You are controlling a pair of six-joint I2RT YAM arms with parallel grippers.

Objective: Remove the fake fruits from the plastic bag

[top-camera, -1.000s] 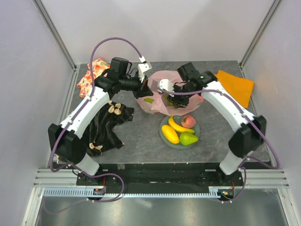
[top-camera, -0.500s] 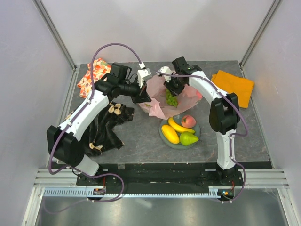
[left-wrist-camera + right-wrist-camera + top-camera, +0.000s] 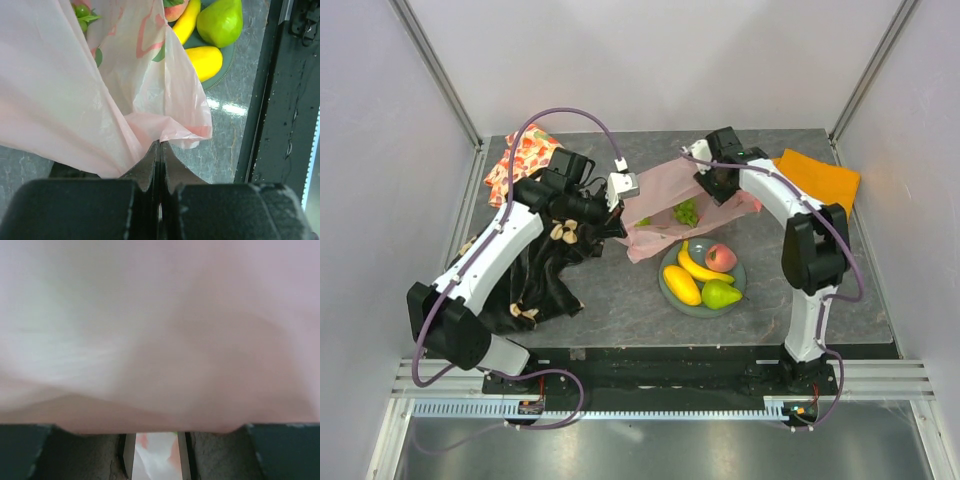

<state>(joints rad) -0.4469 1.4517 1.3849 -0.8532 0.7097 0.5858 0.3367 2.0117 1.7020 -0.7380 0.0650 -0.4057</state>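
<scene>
L hand (image 3: 160, 146) clamps pink bag (image 3: 70, 95) edge.

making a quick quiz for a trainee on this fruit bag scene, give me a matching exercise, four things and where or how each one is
Things:
1. pear
2. green grapes
3. orange cloth
4. left gripper

Place or state:
A. lying at the far right corner of the table
B. shut on an edge of the plastic bag
C. on the plate
D. inside the plastic bag

Pairs: 1-C, 2-D, 3-A, 4-B
</scene>
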